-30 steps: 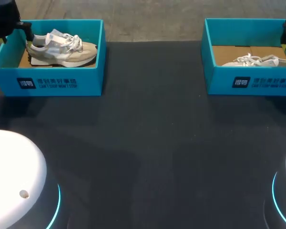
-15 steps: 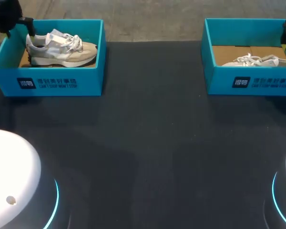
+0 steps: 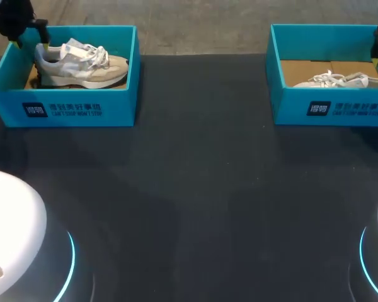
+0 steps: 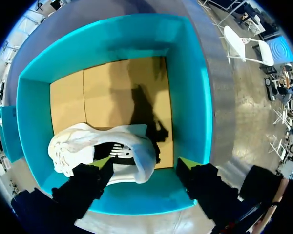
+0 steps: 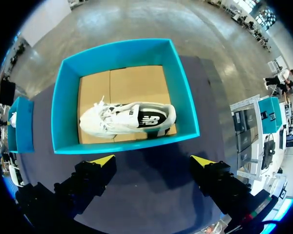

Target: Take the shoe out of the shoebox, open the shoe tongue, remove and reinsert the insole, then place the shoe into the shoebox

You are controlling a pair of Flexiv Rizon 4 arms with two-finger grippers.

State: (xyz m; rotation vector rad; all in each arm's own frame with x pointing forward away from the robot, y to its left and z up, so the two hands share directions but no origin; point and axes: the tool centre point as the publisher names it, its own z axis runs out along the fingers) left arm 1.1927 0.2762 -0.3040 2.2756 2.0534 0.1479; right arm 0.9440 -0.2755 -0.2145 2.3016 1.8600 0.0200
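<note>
From above: the left shoe (image 3: 82, 63) sits in its blue box (image 3: 123, 94). It looks light and bendy, and the heel is a good place to grab.

Left wrist: the left gripper (image 4: 145, 165) hangs open over the heel, with the box wall close by.

Right wrist: the right gripper (image 5: 153, 160) is open and empty, outside the other box (image 5: 124, 145).

Teal shoebox (image 3: 75, 108), beige-white shoe (image 3: 82, 68), black table (image 3: 195, 189).

A beige shoe (image 3: 82, 63) is being kept upright on its sole in the open teal shoebox (image 3: 69, 110) at the worktop's (image 3: 195, 189) far left, toe pointing right. A white shoe (image 3: 343, 80) is lying in the matching right shoebox (image 3: 331, 107).
</note>
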